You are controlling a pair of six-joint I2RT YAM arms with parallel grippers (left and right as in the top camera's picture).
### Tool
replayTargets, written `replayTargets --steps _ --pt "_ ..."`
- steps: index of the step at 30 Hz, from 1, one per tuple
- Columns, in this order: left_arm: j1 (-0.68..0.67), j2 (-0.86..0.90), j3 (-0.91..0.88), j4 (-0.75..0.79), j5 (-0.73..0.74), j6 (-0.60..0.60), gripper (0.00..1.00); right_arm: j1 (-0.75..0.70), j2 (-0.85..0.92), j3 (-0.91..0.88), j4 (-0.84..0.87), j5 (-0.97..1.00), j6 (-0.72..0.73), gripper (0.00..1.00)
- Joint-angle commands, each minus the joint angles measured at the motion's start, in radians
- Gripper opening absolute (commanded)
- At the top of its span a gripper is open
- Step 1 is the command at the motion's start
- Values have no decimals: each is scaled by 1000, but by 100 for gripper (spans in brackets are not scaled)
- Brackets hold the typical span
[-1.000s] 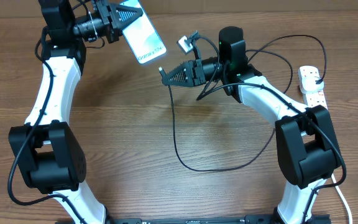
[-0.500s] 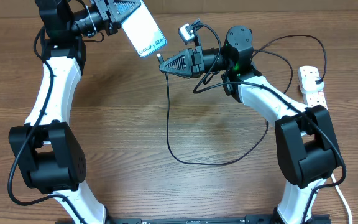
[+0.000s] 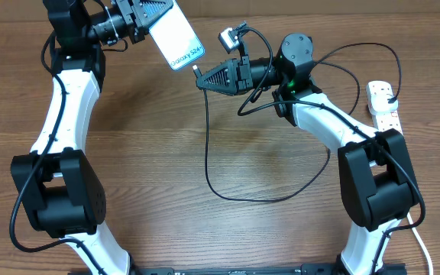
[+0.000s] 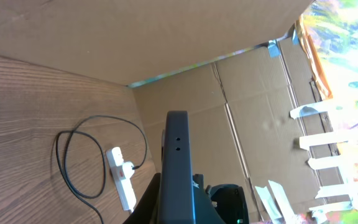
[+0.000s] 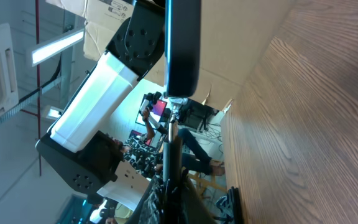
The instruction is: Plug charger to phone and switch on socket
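Observation:
My left gripper [image 3: 145, 17] is shut on the phone [image 3: 176, 37], a light blue-teal slab held above the table at the top left. In the left wrist view the phone [image 4: 179, 162] shows edge-on, its port end pointing away. My right gripper [image 3: 202, 79] is shut on the charger [image 3: 208, 145], a thin black cable; its connector tip [image 3: 196, 68] sits just below the phone's lower end. In the right wrist view the tip [image 5: 173, 118] is just short of the phone's end [image 5: 183, 50]. The socket [image 3: 383, 105], a white power strip, lies at the right edge and shows in the left wrist view [image 4: 120, 177].
The black cable loops across the middle of the wooden table [image 3: 266, 164] and runs to the socket, where a plug head [image 3: 389, 98] is seated. Cardboard walls [image 4: 104, 37] stand behind the table. Both arm bases [image 3: 59, 198] flank the front.
From one second ago, my right gripper rose toward the phone with the connector, and my left gripper raised the phone slightly. In the last half second nothing visibly moved.

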Motion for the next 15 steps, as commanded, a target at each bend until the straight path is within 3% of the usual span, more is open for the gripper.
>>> replayTargets --steps 1,15 --pt "5 5 14 13 2 -15 4 -7 3 14 27 -8 -2 4" --pt "-24 5 14 13 1 -36 5 -7 3 14 47 10 -5 4"
